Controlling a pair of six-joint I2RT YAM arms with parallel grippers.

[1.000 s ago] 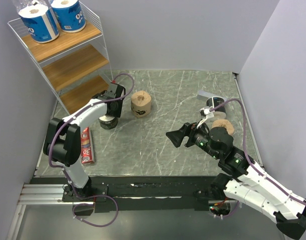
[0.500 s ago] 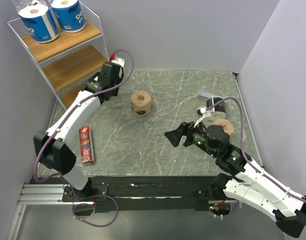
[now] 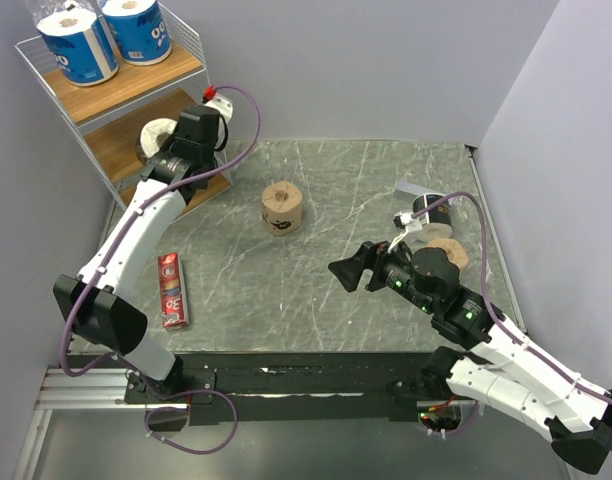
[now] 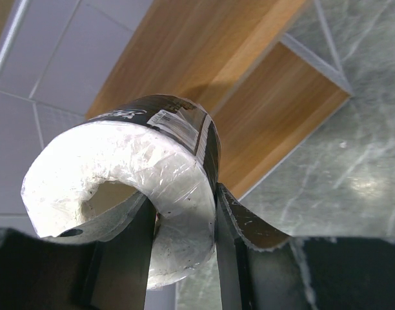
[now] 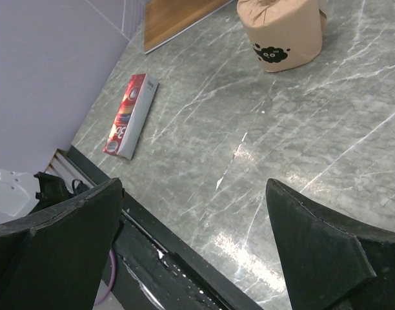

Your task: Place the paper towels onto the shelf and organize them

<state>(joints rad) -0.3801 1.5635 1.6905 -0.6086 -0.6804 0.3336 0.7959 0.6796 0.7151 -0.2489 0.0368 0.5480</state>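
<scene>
- The left fingers [image 4: 130, 248] pinch the wall of a black-wrapped roll [image 4: 120, 181], one inside its hollow core and one outside. Crinkled clear film covers its white end.
- The roll is held on its side at the front of the middle board of the shelf [image 3: 136, 82], which stands at the rear left corner of the worktop [image 3: 326, 190].
- Two blue-wrapped rolls [image 3: 78, 45] stand upright on the top board.
- A tan roll [image 3: 282, 207] with a small black print stands alone mid-worktop.
- The right fingers [image 5: 75, 239] are spread wide and empty above the worktop.
- A red box [image 3: 172, 290] lies near the left edge.
</scene>
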